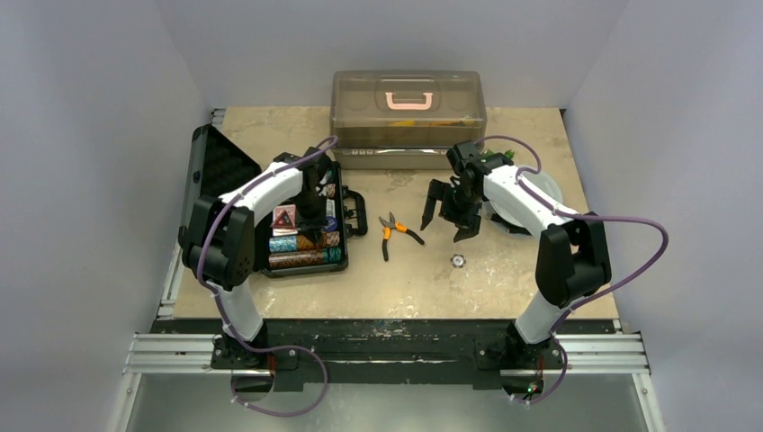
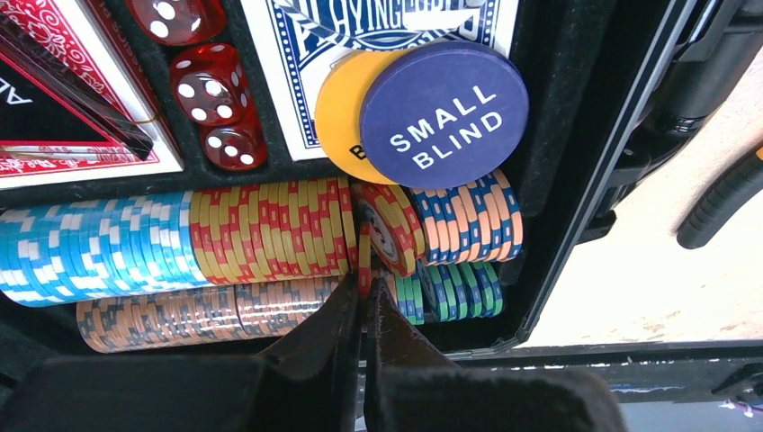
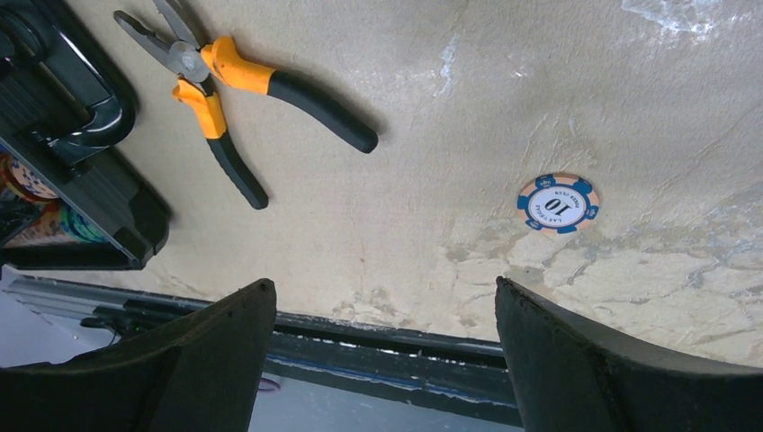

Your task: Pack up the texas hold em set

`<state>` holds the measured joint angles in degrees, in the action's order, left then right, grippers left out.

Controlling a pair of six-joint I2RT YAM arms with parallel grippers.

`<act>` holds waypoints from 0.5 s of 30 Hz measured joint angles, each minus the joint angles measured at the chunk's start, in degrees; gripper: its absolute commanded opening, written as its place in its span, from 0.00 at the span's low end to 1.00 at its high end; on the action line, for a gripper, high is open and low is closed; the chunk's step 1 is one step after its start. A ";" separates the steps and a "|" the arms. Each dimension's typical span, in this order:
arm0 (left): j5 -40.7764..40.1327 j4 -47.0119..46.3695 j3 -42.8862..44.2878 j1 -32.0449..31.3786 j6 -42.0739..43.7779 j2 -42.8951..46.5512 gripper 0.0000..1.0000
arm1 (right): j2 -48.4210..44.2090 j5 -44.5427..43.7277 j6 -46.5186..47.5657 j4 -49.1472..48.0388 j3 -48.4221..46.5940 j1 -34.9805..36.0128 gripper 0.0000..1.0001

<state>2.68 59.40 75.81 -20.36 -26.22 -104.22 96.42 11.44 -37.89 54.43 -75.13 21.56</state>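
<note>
The black briefcase (image 1: 353, 216) lies open at the left, its lid (image 1: 216, 166) raised. In the left wrist view it holds rows of chips (image 2: 261, 229), red dice (image 2: 209, 90), card decks (image 2: 292, 63) and a "SMALL BLIND" button (image 2: 444, 114). My left gripper (image 2: 366, 292) is inside the case (image 1: 315, 209), shut on a red-and-yellow chip (image 2: 363, 256) held on edge at the red-and-yellow row. A loose orange-and-blue chip (image 3: 558, 203) lies flat on the table (image 1: 458, 261). My right gripper (image 3: 385, 286) hangs open and empty above the table (image 1: 450, 214), the chip to its right.
Orange-handled pliers (image 1: 393, 232) lie between the case and the right gripper, also in the right wrist view (image 3: 225, 90). A big translucent brown box (image 1: 408, 108) with a pink handle stands at the back. A white round object (image 1: 549, 191) sits behind the right arm.
</note>
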 measured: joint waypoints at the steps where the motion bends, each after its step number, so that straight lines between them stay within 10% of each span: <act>1: -0.17 0.00 0.00 0.00 -0.15 0.00 0.00 | 0.00 -0.02 0.02 -0.02 0.17 -0.02 0.88; 15: -2.69 0.09 0.61 -0.35 0.37 0.55 0.32 | -0.02 -0.22 0.68 -0.24 2.49 -0.11 0.88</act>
<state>-0.01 59.48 76.42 -20.71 -25.85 -103.68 96.40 11.22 -37.21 54.19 -72.64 21.45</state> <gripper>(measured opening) 0.282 0.884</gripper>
